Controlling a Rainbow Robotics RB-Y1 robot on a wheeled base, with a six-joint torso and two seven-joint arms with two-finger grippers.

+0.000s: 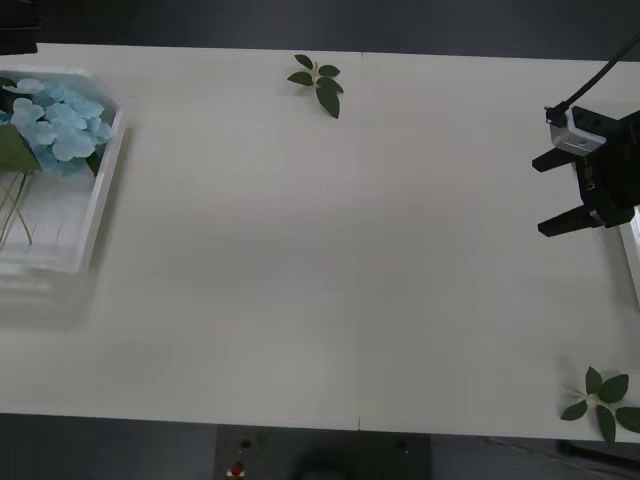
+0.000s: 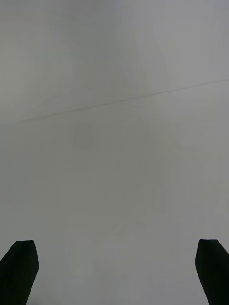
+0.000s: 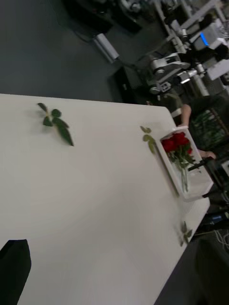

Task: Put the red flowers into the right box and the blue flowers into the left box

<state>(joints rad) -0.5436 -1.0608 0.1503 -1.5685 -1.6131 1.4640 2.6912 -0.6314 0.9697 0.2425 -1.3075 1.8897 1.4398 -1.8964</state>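
Observation:
The blue flowers (image 1: 58, 120) lie in the left box (image 1: 105, 190) at the table's far left, stems pointing toward the front. The red flowers (image 3: 177, 143) lie in the right box (image 3: 167, 164), whose edge (image 1: 632, 255) shows at the table's right side. My right gripper (image 1: 538, 198) hovers just left of that box, black fingers (image 2: 19, 267) spread open over bare table, holding nothing. One black finger (image 3: 14, 269) of my left gripper sits high above the table's left part, open and empty.
A loose green leaf sprig (image 1: 318, 80) lies near the table's back edge at the middle. Another sprig (image 1: 603, 400) lies at the front right corner. A third sprig (image 3: 148, 136) lies beside the right box. A seam (image 1: 361, 250) runs across the white table.

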